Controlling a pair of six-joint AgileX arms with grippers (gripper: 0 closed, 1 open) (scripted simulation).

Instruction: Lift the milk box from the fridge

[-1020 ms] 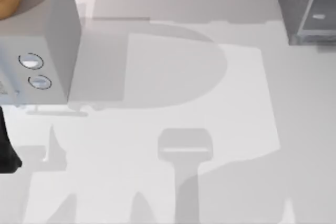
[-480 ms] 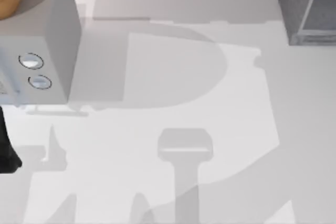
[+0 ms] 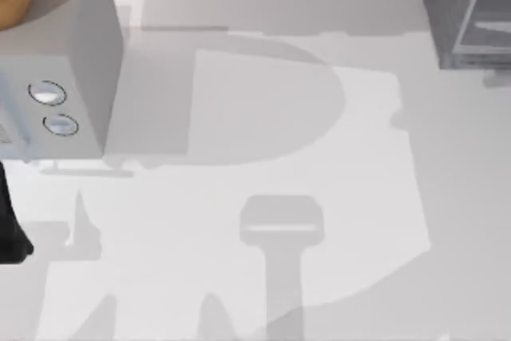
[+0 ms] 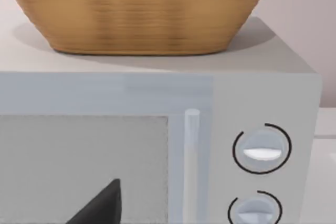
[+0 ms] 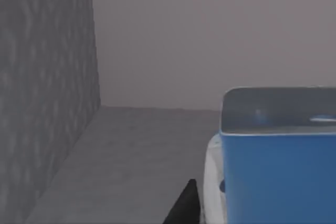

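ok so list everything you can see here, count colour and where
light grey box with two round dials: one, light grey, at the top view's left edge
woven tan basket: one, tan, standing on top of the dial box
dark grey fridge cabinet with pale frame edges: one, dark grey, top view's far right corner
blue-and-white milk carton: one, blue body with white edge, inside the fridge on its grey floor, close in front of the right wrist camera
white table: one, white with grey shadows
left arm: one, black, parked at the top view's left edge
right gripper finger: one dark tip, beside the carton
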